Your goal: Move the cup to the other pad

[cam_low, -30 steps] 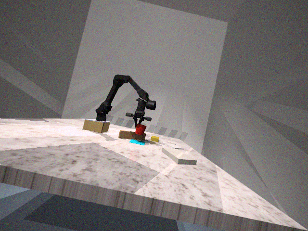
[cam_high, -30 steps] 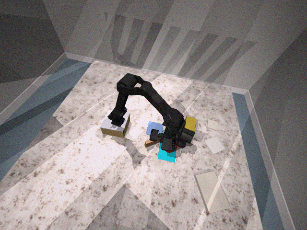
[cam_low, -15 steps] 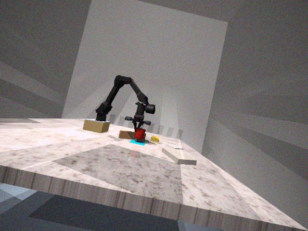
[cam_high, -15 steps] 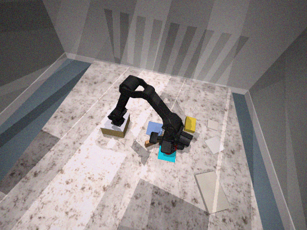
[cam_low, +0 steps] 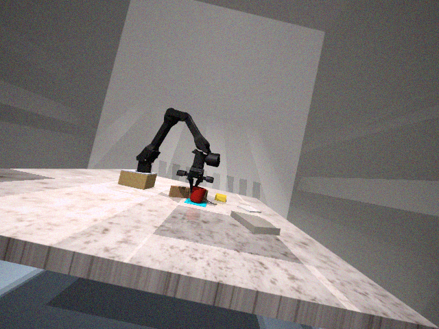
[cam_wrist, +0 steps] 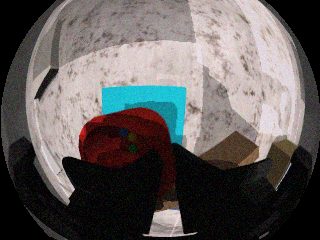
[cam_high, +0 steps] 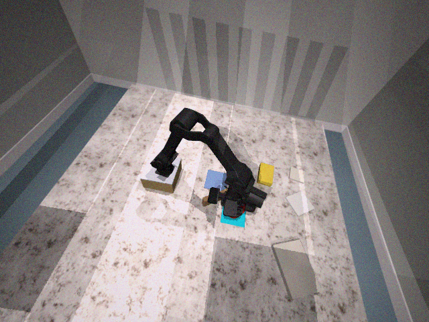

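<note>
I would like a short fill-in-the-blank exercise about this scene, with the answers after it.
1. The gripper is shut on the rim of the ____ cup.
2. The pad under the cup is ____ in colour.
3. The block beside the arm is ____.
4. The arm's base stands on a ____.

Answers: red; cyan; yellow; box

The marbled table (cam_low: pixel 106 226) carries 2 pads, cyan (cam_high: pixel 235 220) and blue (cam_high: pixel 214 178), a yellow block (cam_high: pixel 265 174) and a grey slab (cam_low: pixel 254 222).
</note>
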You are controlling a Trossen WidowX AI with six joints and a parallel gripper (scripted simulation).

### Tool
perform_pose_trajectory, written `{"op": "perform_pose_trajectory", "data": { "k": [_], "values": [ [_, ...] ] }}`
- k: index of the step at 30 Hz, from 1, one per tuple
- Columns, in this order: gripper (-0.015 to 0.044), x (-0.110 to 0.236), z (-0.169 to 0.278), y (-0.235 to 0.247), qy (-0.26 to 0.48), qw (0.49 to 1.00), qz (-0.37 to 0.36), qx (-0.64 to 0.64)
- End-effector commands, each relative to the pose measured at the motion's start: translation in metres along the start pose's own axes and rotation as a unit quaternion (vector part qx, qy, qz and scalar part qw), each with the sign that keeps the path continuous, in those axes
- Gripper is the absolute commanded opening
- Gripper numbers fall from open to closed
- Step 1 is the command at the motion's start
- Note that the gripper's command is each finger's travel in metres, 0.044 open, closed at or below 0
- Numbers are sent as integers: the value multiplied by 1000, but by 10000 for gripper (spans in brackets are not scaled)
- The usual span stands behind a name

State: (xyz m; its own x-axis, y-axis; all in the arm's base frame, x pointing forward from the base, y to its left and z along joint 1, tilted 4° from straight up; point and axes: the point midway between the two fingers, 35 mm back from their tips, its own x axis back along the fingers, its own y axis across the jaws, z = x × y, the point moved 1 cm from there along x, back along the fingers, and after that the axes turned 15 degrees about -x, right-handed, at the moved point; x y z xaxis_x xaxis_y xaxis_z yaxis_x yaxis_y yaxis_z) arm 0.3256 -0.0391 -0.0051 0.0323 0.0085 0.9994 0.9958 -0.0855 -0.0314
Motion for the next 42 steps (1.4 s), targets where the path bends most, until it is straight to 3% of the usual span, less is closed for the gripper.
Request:
{"op": "perform_pose_trajectory", "data": {
  "k": [1, 10, 15, 42],
  "values": [
    [0, 0, 0, 0, 0, 1000, -1, 0],
    [0, 0, 0, 0, 0, 1000, -1, 0],
    [128, 0, 0, 0, 0, 1000, -1, 0],
    [128, 39, 1, -2, -1, 1000, 0, 3]
  ]
}}
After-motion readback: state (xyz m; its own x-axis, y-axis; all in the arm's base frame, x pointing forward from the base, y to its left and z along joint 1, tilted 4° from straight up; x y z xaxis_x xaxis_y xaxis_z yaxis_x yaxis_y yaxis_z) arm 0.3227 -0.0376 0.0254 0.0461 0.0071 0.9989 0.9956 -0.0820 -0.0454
